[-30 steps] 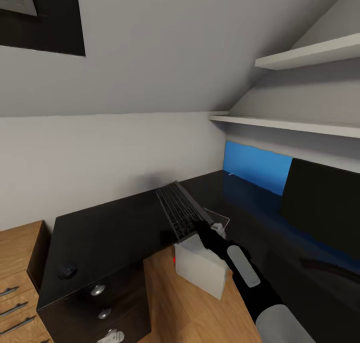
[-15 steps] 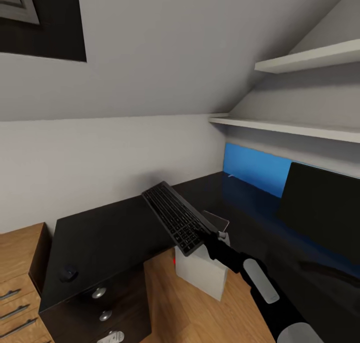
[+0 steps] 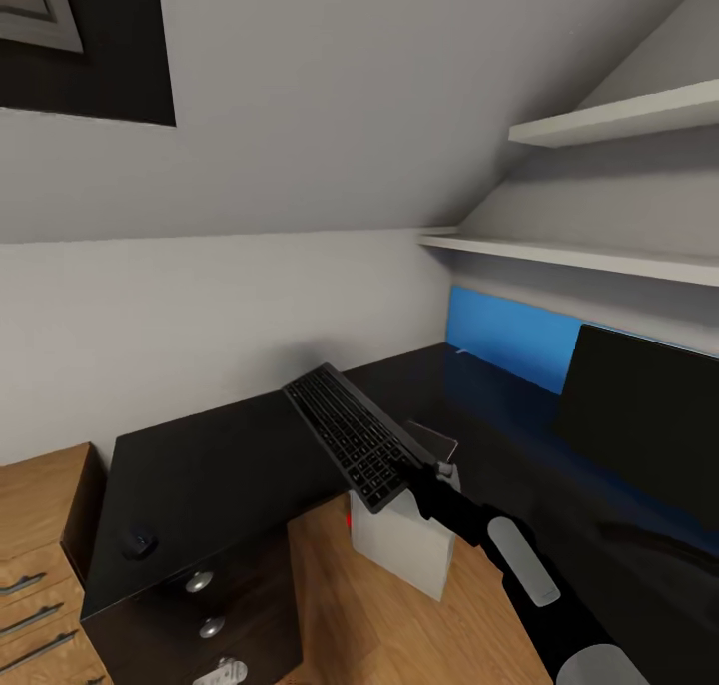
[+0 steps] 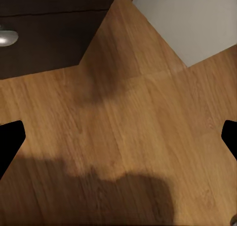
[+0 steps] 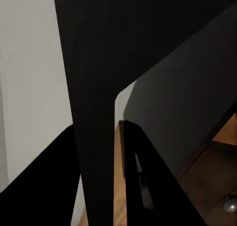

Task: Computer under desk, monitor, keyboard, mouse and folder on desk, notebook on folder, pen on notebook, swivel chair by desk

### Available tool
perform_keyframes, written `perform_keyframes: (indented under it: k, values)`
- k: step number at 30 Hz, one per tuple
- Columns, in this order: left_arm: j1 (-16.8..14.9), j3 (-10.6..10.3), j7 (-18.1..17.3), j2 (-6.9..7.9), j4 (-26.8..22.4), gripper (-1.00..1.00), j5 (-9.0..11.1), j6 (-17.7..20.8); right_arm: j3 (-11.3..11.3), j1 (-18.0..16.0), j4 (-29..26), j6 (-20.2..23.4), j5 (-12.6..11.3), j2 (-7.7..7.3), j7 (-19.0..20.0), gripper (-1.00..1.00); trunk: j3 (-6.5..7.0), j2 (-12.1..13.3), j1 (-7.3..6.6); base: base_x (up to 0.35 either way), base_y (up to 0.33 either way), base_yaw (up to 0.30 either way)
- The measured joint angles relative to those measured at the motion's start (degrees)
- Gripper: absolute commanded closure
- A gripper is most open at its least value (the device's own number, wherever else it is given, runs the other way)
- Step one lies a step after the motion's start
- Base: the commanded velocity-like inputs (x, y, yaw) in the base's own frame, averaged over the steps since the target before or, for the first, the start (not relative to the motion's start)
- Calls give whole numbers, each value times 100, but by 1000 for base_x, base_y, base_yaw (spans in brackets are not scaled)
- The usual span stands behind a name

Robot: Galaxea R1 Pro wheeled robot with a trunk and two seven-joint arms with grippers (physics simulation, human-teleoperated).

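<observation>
Right gripper (image 3: 404,467) fingers pinching the keyboard (image 3: 350,433), held tilted above the surface (image 3: 220,465). Computer (image 3: 399,540) sits underneath, monitor (image 3: 644,405) w/ blue wall panel (image 3: 504,336) nearby. Left fingers (image 4: 10,142) spread over the floor.

Two white wall shelves (image 3: 619,116) project from the sloping wall at two to three o'clock, the lower shelf (image 3: 589,256) beneath the upper. A wooden drawer chest (image 3: 40,545) with metal handles stands at eight o'clock. A small black round object (image 3: 137,542) lies just beside it, toward seven o'clock.
</observation>
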Motion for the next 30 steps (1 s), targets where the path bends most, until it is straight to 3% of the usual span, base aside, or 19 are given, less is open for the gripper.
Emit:
perform_keyframes:
  k: [30]
  values:
    - [1, -12, 1, -8, -1, -100, 1, 5, -1, 0, 20, -63, 55, 5, -1, 100, 133, 1, 2, -270, -201, 241]
